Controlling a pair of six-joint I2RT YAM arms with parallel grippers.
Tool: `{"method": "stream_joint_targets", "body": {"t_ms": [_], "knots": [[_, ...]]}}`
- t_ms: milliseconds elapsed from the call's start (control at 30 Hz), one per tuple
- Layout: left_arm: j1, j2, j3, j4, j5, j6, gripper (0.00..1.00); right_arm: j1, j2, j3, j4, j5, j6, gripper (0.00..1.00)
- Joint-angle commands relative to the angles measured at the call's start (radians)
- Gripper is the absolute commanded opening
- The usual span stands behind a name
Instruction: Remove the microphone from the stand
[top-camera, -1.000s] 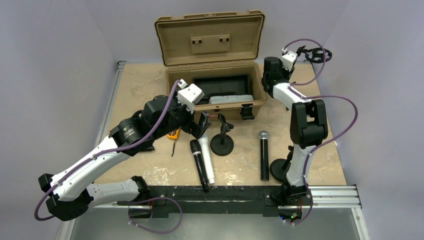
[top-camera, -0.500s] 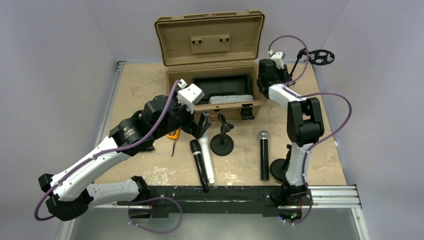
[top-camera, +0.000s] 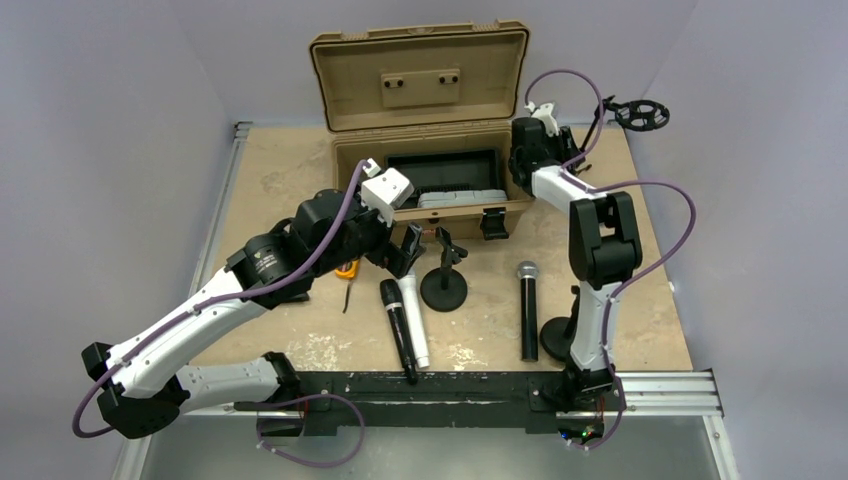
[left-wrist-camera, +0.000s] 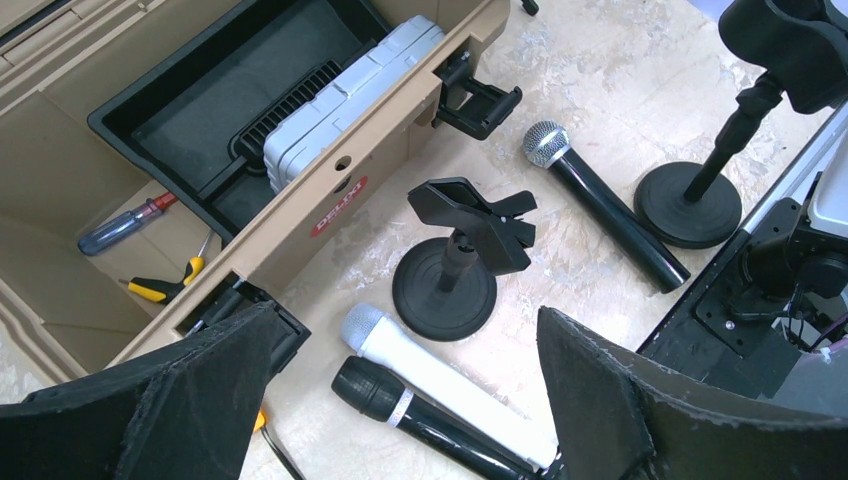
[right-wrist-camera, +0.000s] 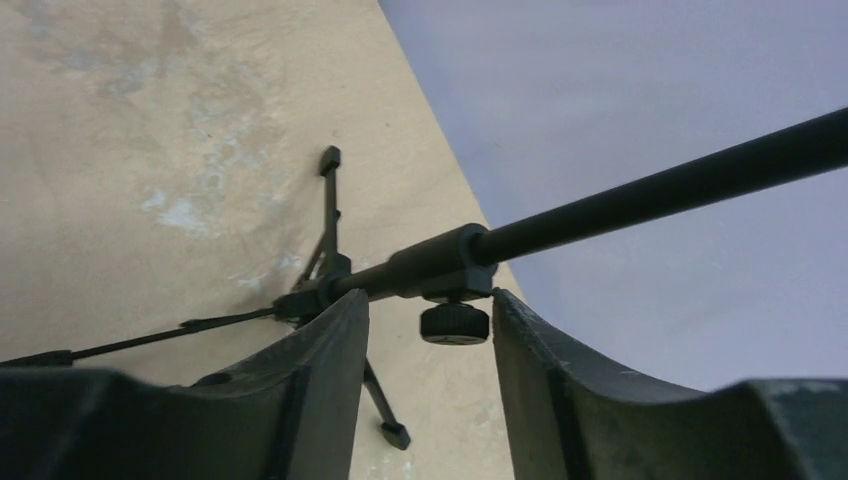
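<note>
Three microphones lie flat on the table: a white one (top-camera: 413, 322), a black one (top-camera: 399, 328) beside it, and a black silver-headed one (top-camera: 527, 312). A small round-base stand (top-camera: 444, 282) stands between them, its clip (left-wrist-camera: 480, 222) empty. My left gripper (top-camera: 400, 258) is open and empty, hovering over the heads of the white microphone (left-wrist-camera: 440, 370) and the black microphone (left-wrist-camera: 400, 405). My right gripper (top-camera: 572, 140) is open at the back right. In the right wrist view its fingertips (right-wrist-camera: 340, 330) flank the clamp knob of a tripod stand's pole (right-wrist-camera: 440, 268).
An open tan toolbox (top-camera: 430, 195) at the back holds a grey case (left-wrist-camera: 345, 100) and screwdrivers (left-wrist-camera: 125, 225). A second round-base stand (top-camera: 558, 338) stands by the right arm. The tripod stand carries an empty shock mount (top-camera: 638, 113). An orange tool (top-camera: 346, 268) lies left of the microphones.
My right wrist has turned toward the tripod stand's pole. My left gripper has barely moved, still open.
</note>
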Motion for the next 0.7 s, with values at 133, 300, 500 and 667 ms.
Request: {"method": "stream_joint_targets", "body": {"t_ms": [133, 300, 500, 667], "knots": [[0.001, -0.005, 0.041, 0.014, 0.005, -0.011, 0.98, 0.005, -0.163, -0.031, 0.001, -0.206, 0.216, 0.61], [0.001, -0.005, 0.043, 0.013, 0.006, -0.011, 0.98, 0.002, -0.295, -0.062, 0.031, -0.335, 0.332, 0.61], [0.001, -0.008, 0.046, 0.012, 0.011, -0.011, 0.98, -0.004, -0.418, -0.008, 0.051, -0.330, 0.329, 0.49], [0.001, -0.015, 0.045, 0.011, 0.009, -0.011, 0.98, -0.012, -0.472, 0.094, 0.065, -0.368, 0.296, 0.10]]}}
